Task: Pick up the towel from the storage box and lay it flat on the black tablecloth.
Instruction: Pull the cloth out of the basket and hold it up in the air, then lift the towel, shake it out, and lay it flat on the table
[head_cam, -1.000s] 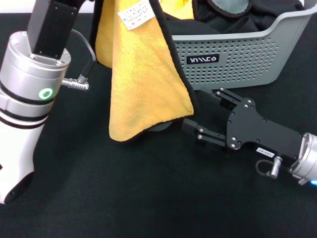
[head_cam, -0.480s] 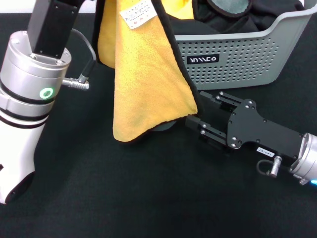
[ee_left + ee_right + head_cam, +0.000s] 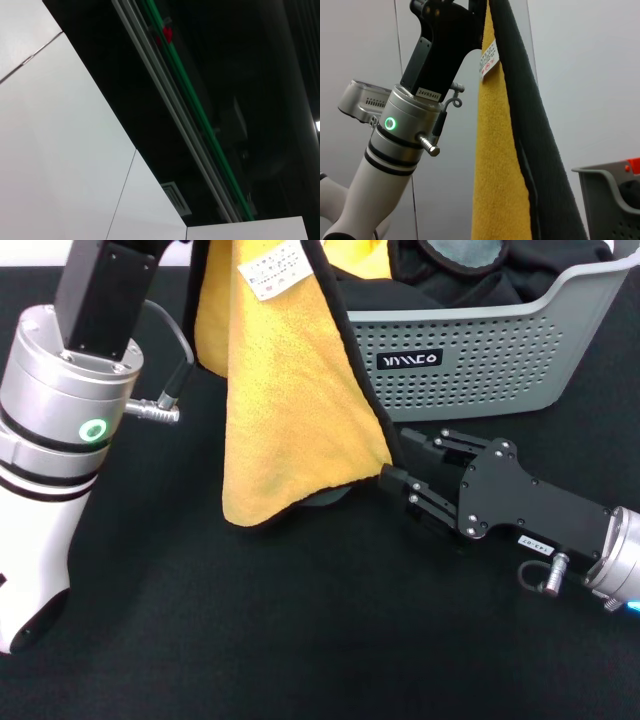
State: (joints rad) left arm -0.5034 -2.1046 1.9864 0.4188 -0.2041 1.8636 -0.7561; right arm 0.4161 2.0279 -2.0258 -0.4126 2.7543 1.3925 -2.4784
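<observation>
The towel, a yellow-orange plush cloth with black edging, is hanging from the raised left gripper, which is pinching its top edge, before the grey perforated storage box. The right gripper, jaws narrowing, has been advancing to the towel's lower corner above the black tablecloth, likely preparing a two-handed spread.

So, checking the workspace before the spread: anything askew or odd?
Nothing damaged. The towel hangs bunched from the left tool, not flat; the right tool reaches at its lower corner by the box.
</observation>
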